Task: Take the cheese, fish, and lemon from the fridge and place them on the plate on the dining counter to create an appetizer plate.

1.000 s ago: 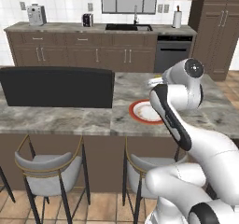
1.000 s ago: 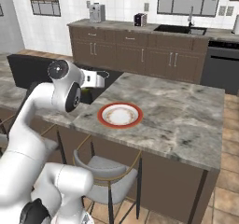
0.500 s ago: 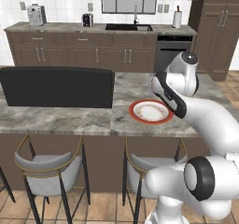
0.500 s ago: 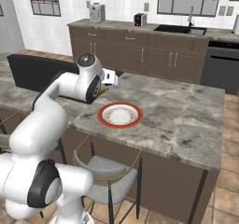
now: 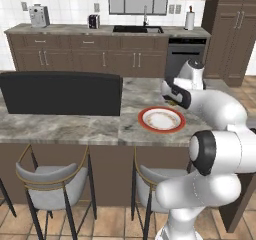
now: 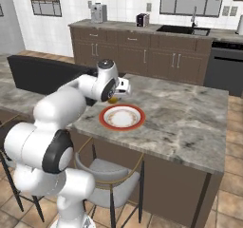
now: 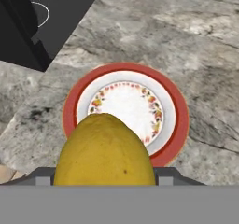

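Holding one lemon [image 7: 105,150] between its fingers, the end effector [image 6: 115,98] hangs just above the near rim of the single plate [image 7: 175,101] on the marbled counter [image 7: 196,41]. The arm is bent low across the counter, its hand apparently level, though the base views blur that.

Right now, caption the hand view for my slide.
The hand holds the lemon above the empty red-rimmed plate on the dining counter.

Kitchen, sink [image 5: 137,29], cabinets [image 5: 90,59], seemingly a dishwasher [image 5: 185,58]

Arm [image 5: 215,106] further out, beyond plate [image 5: 161,119].
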{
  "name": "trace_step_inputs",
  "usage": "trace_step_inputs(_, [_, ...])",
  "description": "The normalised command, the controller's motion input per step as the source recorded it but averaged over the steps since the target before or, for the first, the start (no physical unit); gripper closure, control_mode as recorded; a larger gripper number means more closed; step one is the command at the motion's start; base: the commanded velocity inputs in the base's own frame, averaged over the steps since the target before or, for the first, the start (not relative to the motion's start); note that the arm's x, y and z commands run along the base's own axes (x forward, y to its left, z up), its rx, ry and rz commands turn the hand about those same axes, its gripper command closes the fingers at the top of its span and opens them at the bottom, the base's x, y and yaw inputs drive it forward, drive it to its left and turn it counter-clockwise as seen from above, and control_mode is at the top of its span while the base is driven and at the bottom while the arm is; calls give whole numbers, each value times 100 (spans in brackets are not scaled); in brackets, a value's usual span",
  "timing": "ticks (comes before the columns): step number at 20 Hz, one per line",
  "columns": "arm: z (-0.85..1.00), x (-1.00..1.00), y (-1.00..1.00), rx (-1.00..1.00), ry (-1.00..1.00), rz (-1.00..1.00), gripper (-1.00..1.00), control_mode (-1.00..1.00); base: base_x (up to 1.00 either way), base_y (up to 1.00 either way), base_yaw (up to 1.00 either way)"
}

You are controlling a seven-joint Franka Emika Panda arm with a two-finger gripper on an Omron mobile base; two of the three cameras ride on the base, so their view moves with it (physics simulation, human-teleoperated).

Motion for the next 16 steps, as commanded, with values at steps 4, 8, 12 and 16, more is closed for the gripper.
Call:
trace_step_inputs(4, [-44,47,0,0,14,0,100,-100,0,0,0])
trace_step_inputs(8, [-38,48,-1,0,2,0,100,-100,0,0,0])
trace_step_inputs(12, [-39,44,-12,0,1,0,100,-100,0,0,0])
trace_step_inputs(16, [-51,51,-11,0,0,0,100,-100,0,0,0])
